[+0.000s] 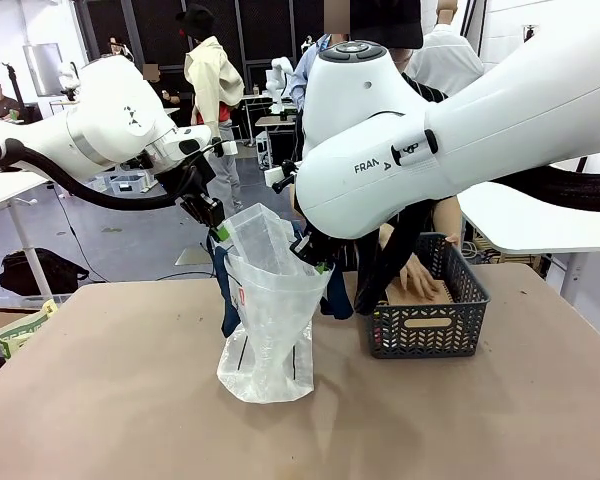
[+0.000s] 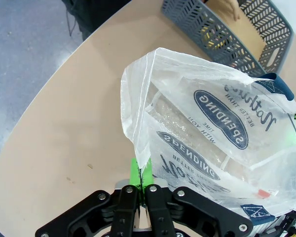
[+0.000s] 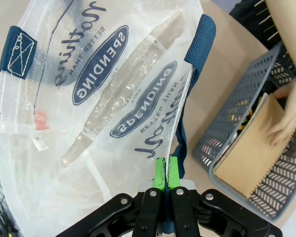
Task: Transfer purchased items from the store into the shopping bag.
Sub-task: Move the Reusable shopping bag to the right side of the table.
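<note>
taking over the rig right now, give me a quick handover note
Left gripper: shut on the shopping bag rim.
Right gripper: shut on the opposite rim, beside a navy handle.
Bag stands on the table, next to the grey basket.
The person's hand rests on a brown card inside the basket.
Done: bag held up.
Left: purchased items, glimpsed beside the card, go in; none clearly in the bag yet.

The shopping bag (image 1: 270, 330) stood upright on the table (image 1: 110, 400). Its mouth was held open between the left gripper (image 1: 216, 228) and the right gripper (image 1: 318, 264), each clamped on the rim. A person's hand (image 1: 418, 278) rested inside the grey basket (image 1: 425, 335) near the bag.
</note>
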Robot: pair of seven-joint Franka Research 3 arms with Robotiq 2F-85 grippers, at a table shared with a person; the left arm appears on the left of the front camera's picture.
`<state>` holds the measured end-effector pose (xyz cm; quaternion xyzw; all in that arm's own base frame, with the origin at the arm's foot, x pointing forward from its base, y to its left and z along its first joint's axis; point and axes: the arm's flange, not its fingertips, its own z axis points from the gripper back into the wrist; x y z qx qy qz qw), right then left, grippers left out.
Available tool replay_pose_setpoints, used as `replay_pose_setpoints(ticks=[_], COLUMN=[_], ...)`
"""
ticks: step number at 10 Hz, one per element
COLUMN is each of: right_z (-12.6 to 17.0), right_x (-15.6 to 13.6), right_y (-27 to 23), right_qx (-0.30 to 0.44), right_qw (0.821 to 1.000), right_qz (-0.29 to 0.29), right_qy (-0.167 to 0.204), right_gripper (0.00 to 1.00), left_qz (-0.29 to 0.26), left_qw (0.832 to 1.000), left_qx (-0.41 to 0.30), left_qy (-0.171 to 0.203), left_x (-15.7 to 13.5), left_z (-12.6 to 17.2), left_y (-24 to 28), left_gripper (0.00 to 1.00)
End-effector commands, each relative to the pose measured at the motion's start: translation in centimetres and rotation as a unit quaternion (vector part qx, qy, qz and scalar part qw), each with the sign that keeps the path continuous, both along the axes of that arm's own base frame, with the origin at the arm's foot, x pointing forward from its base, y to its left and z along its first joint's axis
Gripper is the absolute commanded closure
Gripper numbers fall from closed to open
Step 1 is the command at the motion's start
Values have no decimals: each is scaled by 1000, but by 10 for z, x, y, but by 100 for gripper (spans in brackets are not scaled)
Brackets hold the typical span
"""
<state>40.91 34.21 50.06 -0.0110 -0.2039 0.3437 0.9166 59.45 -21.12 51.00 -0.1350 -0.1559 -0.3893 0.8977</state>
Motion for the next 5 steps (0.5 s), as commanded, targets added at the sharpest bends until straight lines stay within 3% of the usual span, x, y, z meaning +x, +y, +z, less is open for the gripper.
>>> replay_pose_setpoints(ticks=[1,5], right_z=[2,2], right_x=[-1,-1], right_y=[-1,-1], right_qx=[4,4], right_qw=[1000,1000], right_qz=[1,1], right_qy=[0,0], right_gripper=[100,100], left_qz=[4,4], left_qw=[1000,1000], left_qx=[3,3], left_qy=[-5,-5], left_x=[-3,-3], left_z=[-1,-1], left_y=[3,3], left_gripper=[100,100])
